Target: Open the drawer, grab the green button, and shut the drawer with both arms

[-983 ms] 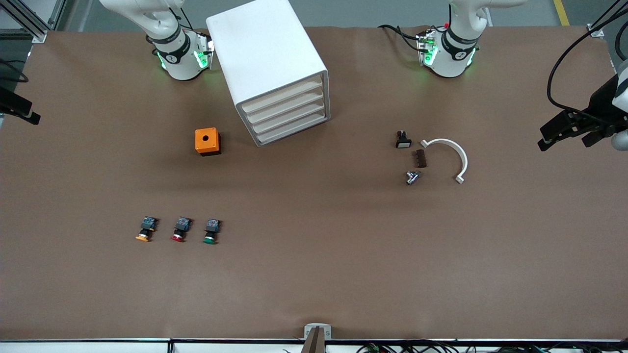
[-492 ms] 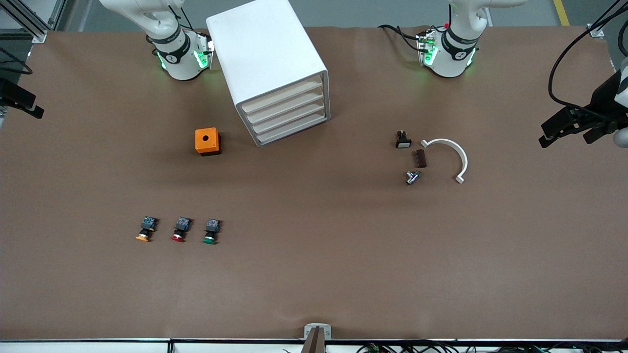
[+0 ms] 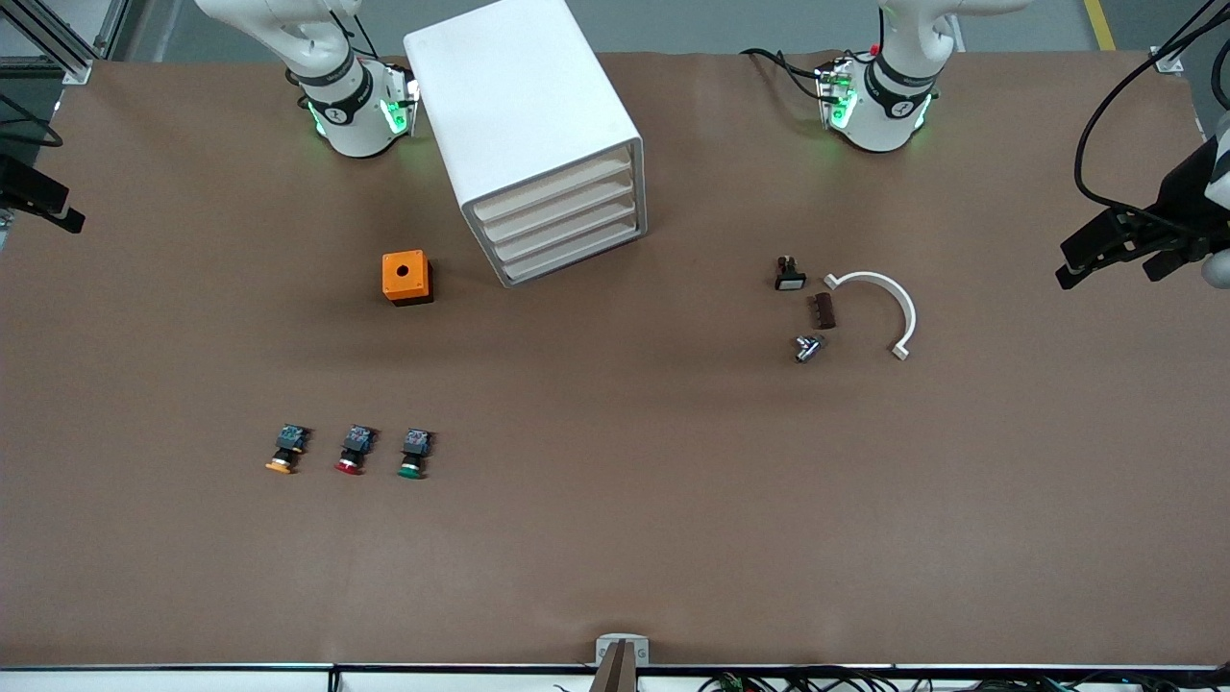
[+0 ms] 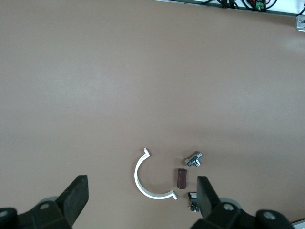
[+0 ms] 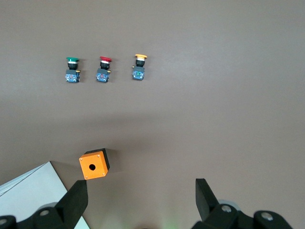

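Drawer: third from the top of four in the white cabinet (image 3: 524, 125), its cream front (image 3: 565, 230) flush and shut; the fronts face the front camera, slanted toward the left arm's end of the table.
Right gripper (image 5: 141, 200): jaws wide, holding nothing, high over the table at the right arm's end; the orange box (image 5: 94, 164) and a cabinet corner lie just under it.
Button (image 3: 413, 454): green cap, black-and-blue body, lying on the open table and not in any drawer, long axis toward the front camera, cap nearest it; last of a row with the red-capped button (image 3: 353, 450) and yellow-capped button (image 3: 286, 449).
Left gripper (image 4: 143, 195): jaws wide, empty, over the left arm's end above the white arc piece (image 4: 145, 177); well apart from cabinet and button.
Key relation: the right arm seems better placed for the green button; the drawer front lies between both arms.
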### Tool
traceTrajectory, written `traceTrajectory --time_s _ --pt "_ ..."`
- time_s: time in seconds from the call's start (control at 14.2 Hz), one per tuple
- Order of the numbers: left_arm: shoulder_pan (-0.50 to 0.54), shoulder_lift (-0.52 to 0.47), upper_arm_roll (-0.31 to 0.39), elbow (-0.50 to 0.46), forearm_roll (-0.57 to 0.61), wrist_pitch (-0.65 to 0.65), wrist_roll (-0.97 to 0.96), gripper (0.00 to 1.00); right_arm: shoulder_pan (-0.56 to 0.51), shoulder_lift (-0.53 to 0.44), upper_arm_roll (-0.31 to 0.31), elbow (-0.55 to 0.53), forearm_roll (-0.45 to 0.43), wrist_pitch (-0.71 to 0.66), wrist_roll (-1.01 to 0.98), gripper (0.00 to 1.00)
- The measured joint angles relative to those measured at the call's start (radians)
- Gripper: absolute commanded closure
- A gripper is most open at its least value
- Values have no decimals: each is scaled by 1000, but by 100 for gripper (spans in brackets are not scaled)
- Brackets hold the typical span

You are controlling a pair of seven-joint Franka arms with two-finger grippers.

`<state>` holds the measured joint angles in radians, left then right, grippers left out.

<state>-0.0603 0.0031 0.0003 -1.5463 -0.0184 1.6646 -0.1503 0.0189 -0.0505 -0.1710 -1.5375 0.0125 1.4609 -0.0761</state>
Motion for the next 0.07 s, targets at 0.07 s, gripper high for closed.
traceTrajectory --time_s 0.07 --pt "0 0 0 0 0 0 0 0 -5 0 -1 0 0 0 0 0"
